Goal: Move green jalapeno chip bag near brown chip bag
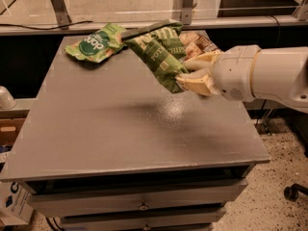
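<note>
Fingers (pixel 196 84) of gripper (pixel 188 74), above grey table (pixel 120 129), clamp light-green jalapeno chip bag (pixel 156 52); dark brown chip bag (pixel 203 43) prob. just behind it.

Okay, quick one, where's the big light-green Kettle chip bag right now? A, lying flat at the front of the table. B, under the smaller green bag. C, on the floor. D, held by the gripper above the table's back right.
D: the gripper is shut on the green jalapeno chip bag, holding it off the table, partly in front of the brown chip bag.
</note>
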`<state>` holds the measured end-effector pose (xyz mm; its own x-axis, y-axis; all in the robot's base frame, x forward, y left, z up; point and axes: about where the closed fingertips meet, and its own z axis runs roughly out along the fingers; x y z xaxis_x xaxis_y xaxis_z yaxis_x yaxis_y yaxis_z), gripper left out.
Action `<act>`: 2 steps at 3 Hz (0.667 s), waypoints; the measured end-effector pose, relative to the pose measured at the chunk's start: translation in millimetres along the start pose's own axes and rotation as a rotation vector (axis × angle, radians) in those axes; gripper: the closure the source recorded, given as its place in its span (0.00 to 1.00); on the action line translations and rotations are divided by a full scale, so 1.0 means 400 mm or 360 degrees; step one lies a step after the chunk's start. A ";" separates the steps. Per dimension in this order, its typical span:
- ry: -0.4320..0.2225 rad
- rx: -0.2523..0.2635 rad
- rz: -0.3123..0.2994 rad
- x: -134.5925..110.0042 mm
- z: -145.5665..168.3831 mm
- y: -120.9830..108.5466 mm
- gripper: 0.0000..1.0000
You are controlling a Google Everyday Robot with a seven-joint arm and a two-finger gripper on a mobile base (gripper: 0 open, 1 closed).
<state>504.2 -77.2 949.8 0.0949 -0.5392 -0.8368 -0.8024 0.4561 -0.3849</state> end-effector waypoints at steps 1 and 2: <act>0.0102 0.0046 -0.0050 0.043 0.007 -0.087 1.00; 0.0168 0.0122 -0.0049 0.091 -0.012 -0.161 1.00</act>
<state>556.6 -129.5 946.0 0.0529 -0.6232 -0.7803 -0.7524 0.4888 -0.4415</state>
